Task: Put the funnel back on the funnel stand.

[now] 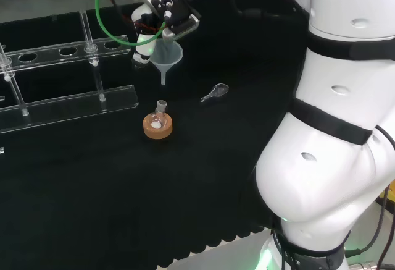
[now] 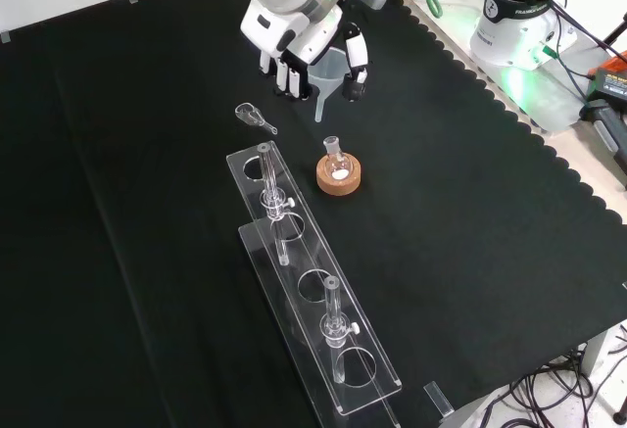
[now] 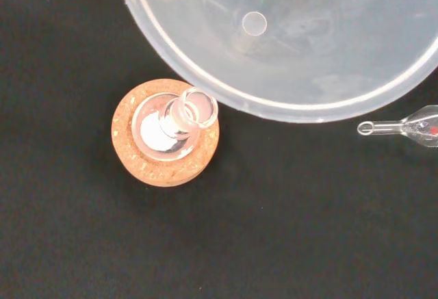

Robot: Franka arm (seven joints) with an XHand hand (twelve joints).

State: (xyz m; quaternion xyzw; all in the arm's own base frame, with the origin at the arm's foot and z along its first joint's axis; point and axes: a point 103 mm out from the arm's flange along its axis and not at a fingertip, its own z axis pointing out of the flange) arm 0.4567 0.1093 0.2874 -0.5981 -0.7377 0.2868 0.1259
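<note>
A translucent white funnel (image 1: 165, 57) hangs in the air with its spout pointing down, and the hand (image 1: 157, 12) is shut on its rim. In the front view the funnel (image 2: 328, 77) sits between the curled fingers (image 2: 357, 66) above the cloth. The wrist view looks down into the funnel's bowl (image 3: 287, 35). A clear acrylic funnel stand (image 1: 58, 78) with a row of round holes stands to the left in the head view; in the front view the stand (image 2: 309, 286) runs toward the near edge. The funnel is off to the side of the stand, not over it.
A small round flask (image 1: 159, 117) sits on a cork ring (image 1: 158, 128), just below and in front of the funnel in the head view. A small clear glass piece (image 1: 215, 91) lies on the cloth to the right. The arm's white links (image 1: 333, 128) stand at right.
</note>
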